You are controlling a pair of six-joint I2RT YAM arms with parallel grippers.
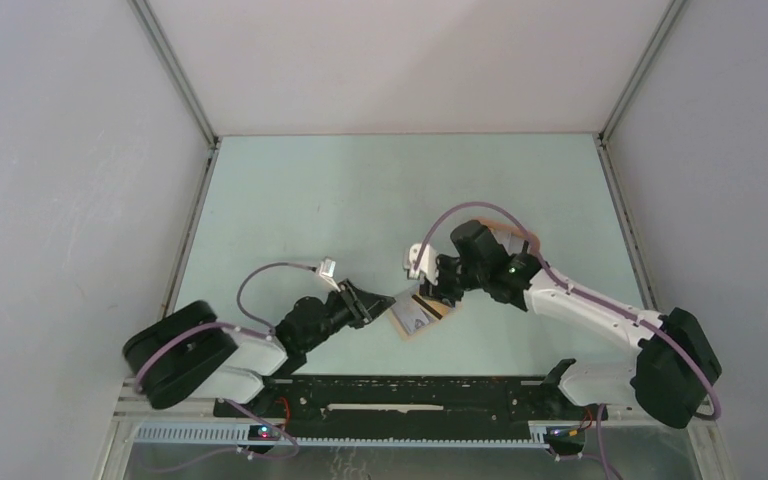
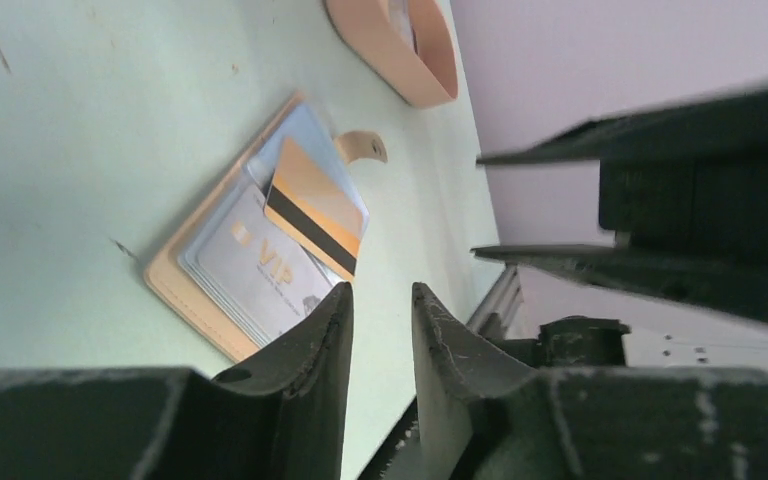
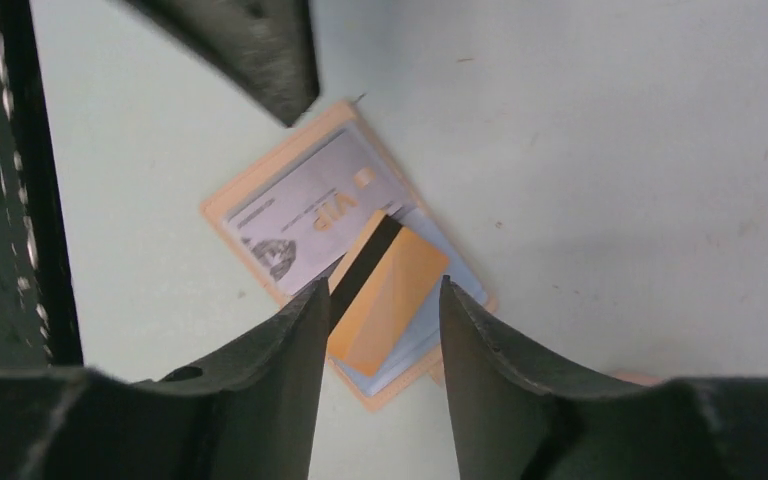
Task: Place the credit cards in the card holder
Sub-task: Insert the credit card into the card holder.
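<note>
The tan card holder point(image 1: 415, 318) lies open on the table between both grippers. In the right wrist view the holder point(image 3: 222, 207) carries a grey VIP card point(image 3: 300, 215), a blue card point(image 3: 445, 268) and an orange-yellow card with a dark stripe point(image 3: 395, 300) lying slanted on top. My right gripper point(image 3: 385, 283) is open and empty, hovering well above the orange card. My left gripper point(image 2: 380, 300) is slightly open and empty, low beside the holder's near-left corner point(image 2: 175, 295). The same cards show in the left wrist view: grey point(image 2: 250, 265), orange point(image 2: 315, 205), blue point(image 2: 310, 135).
A peach oval tray point(image 2: 400, 50) stands just beyond the holder, mostly hidden behind the right arm in the top view point(image 1: 522, 240). The holder's snap tab point(image 2: 365, 145) sticks out toward the tray. White walls enclose the table.
</note>
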